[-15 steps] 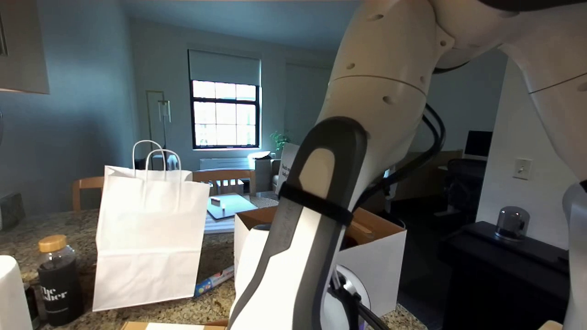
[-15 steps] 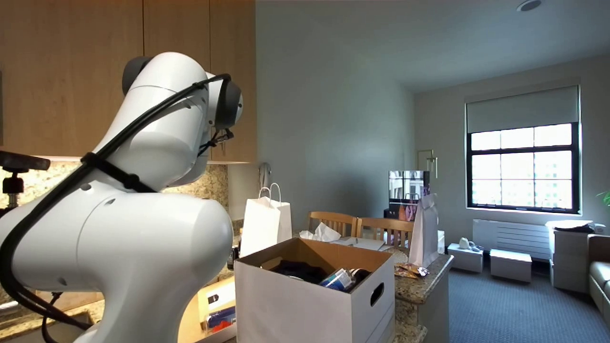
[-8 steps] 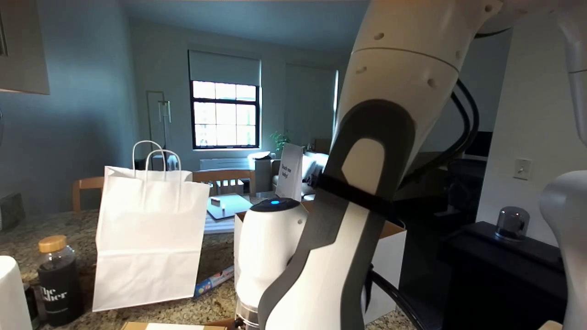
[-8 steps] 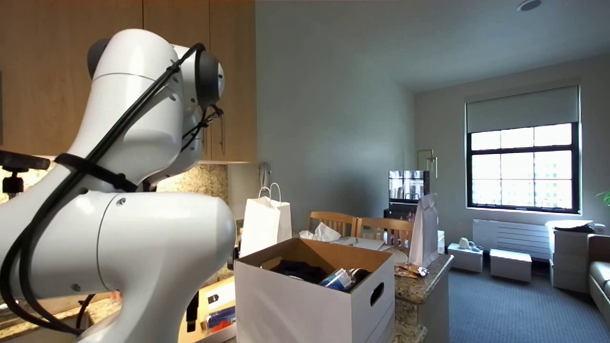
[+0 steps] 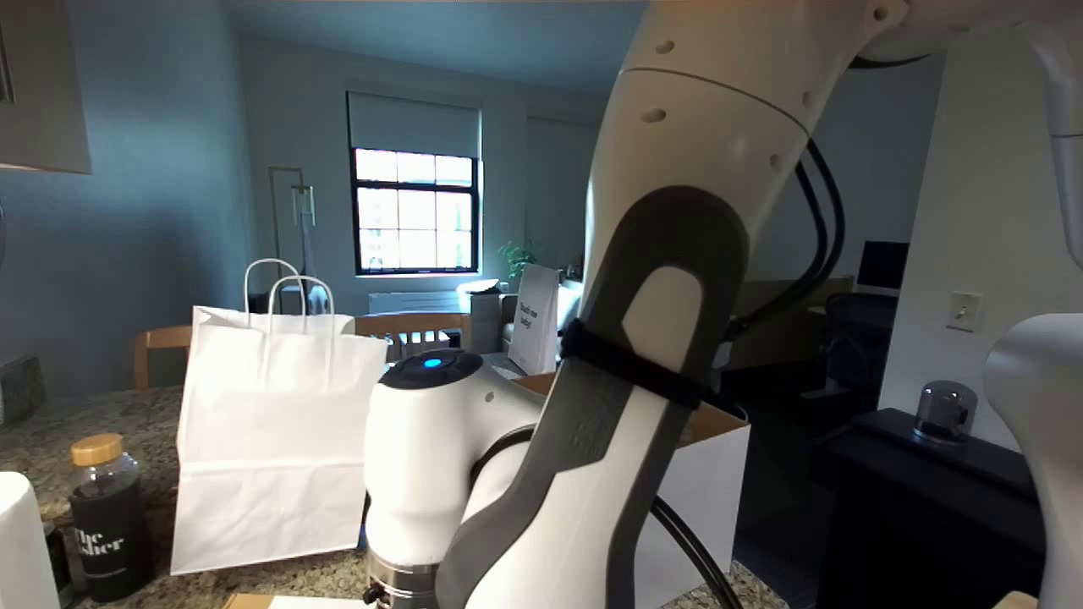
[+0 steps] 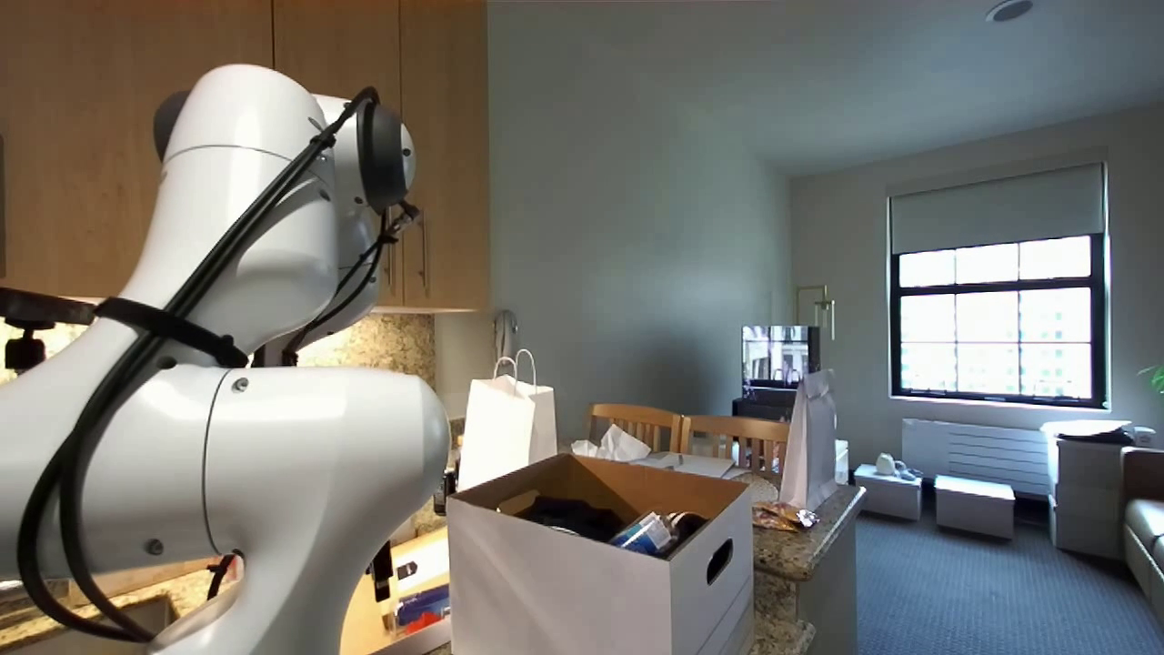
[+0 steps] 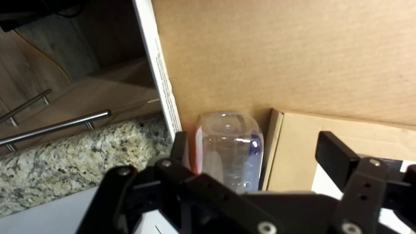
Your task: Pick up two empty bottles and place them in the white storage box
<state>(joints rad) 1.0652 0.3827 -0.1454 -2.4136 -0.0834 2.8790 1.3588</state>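
Observation:
A clear, empty-looking plastic bottle lies in a shallow cardboard box, beside an inner brown carton. My gripper is open. In the wrist view the bottle shows between its fingers, closer to the left one, and the right one is over the carton. The bottle's lower part is hidden behind the gripper. In an exterior view a black finger shows by the shallow box. The white storage box stands beside it, holding dark cloth and a blue-labelled bottle; it also shows behind the arm.
A white paper bag stands on the granite counter. A black bottle with a wooden cap stands left of it. A blue and red item lies in the shallow box. Cabinet handles show below the counter edge.
The arm has drawn back from the storage box, and its wrist has come up and to the left in front of the paper bag. The black finger has come into view by the shallow box.

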